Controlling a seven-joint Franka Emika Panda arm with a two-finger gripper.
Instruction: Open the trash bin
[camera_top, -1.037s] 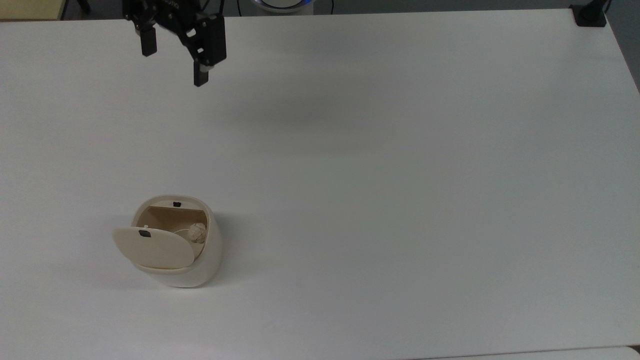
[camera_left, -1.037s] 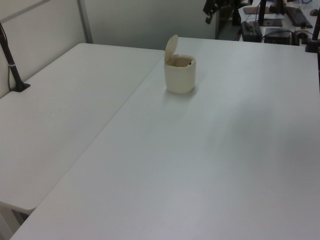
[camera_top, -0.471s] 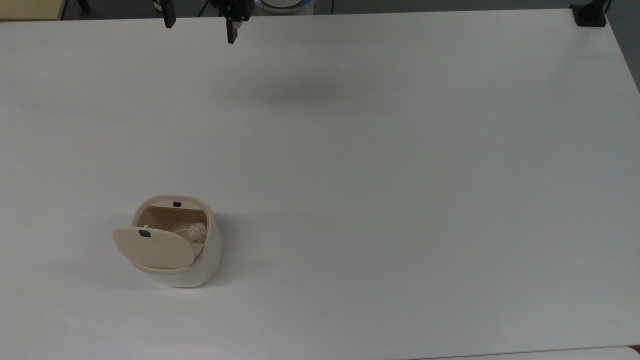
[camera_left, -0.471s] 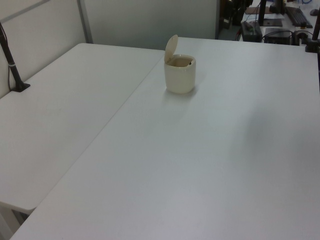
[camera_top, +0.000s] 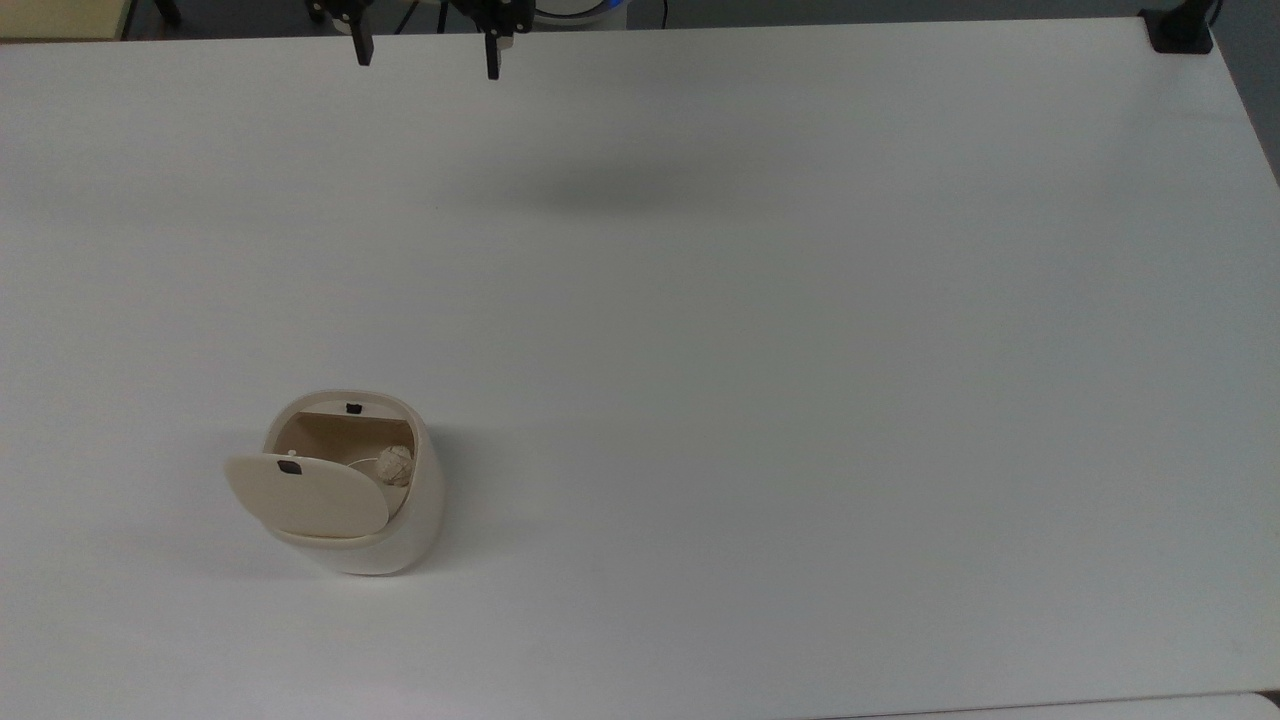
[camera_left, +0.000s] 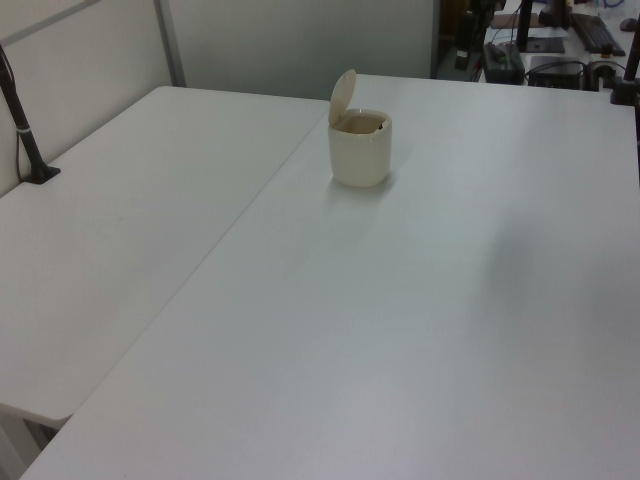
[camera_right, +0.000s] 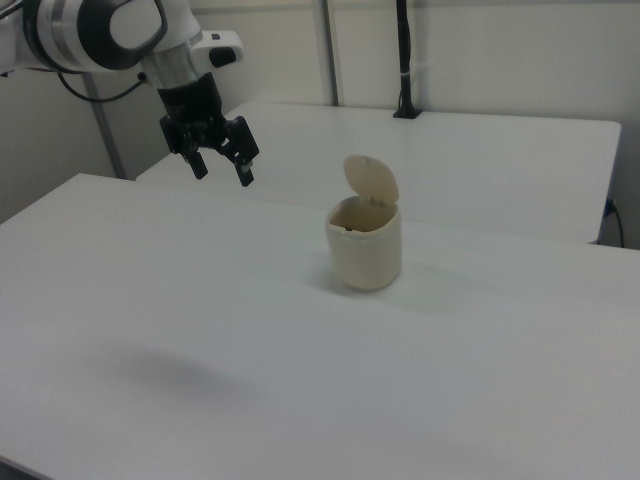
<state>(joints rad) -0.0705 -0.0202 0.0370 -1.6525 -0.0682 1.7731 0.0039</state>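
Gripper (camera_right: 222, 168) raised, pointing down, fingers spread, empty, well apart from lid-up trash bin (camera_right: 364, 245)

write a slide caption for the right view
Open gripper raised beside the trash bin, lid flipped up.

White table (camera_top: 800, 400) — broad, bare top, second white table (camera_left: 110, 220) butted alongside, black pole (camera_right: 404, 60) clamped at its far edge — grey partition wall (camera_left: 300, 45) behind

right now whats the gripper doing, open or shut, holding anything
Gripper: open, jaws spread, holding nothing, up in the air away from the bin.
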